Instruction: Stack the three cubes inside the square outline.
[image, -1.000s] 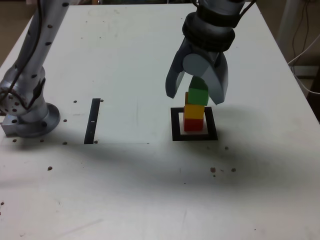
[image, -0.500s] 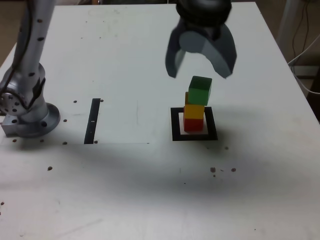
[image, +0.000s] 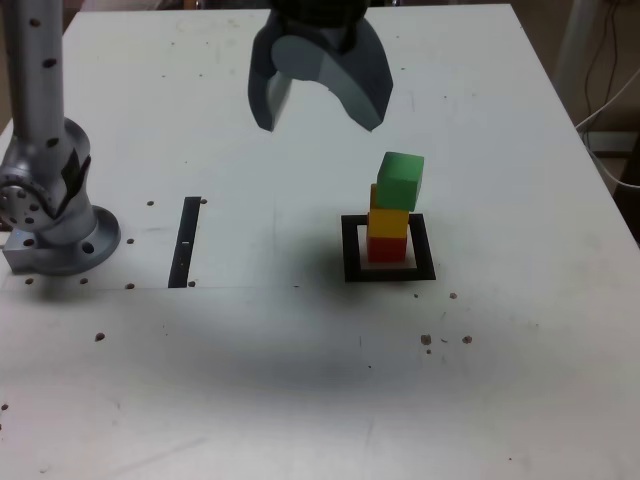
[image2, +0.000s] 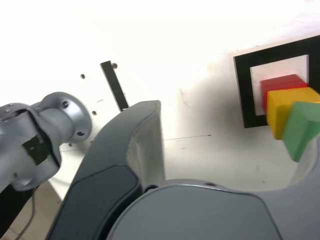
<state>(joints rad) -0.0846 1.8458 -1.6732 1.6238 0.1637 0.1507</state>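
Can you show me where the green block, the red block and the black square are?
Green block (image: 400, 181): exterior view, its side.
Red block (image: 387, 249): exterior view, its front.
Black square (image: 352, 250): exterior view, its left edge.

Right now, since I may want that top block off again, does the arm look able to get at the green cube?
Probably yes: the claw hangs open and empty, and the green cube sits uncovered atop the yellow one, nothing visible between them.
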